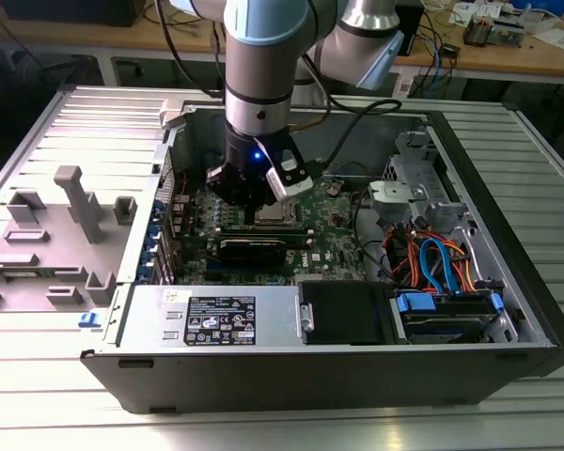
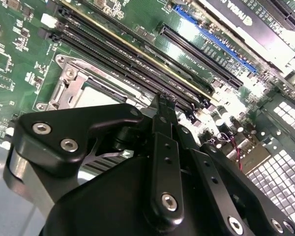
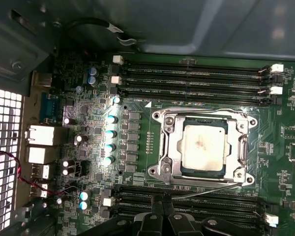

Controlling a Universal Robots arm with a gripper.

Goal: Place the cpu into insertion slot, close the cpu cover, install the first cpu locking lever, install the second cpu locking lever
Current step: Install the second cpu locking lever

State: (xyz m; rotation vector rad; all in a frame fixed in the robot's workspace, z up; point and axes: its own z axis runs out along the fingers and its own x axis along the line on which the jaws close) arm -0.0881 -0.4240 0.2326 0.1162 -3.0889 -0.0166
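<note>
Your black pincer (image 3: 162, 205), fingers pressed together and empty, hovers just beside the square silver-rimmed insertion slot (image 3: 163, 150), where the dull silver-grey square cpu (image 3: 203, 146) sits under the thin silver cpu cover (image 3: 170, 129).

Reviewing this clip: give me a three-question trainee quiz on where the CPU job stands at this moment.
1. True or false: the cpu already sits in the insertion slot.
2. In the first wrist view, the cpu cover is: A) lying down around the chip, B) standing upright, C) off the board.
3. In the first wrist view, what long black parts run between the gripper and the socket?

Key
1. True; its grey top shows inside the socket.
2. A; the frame lies flat with the chip showing through its window.
3. The memory slots; the gripper's tips are together at the slot row, beside a thin lever rod along the socket's edge.
</note>
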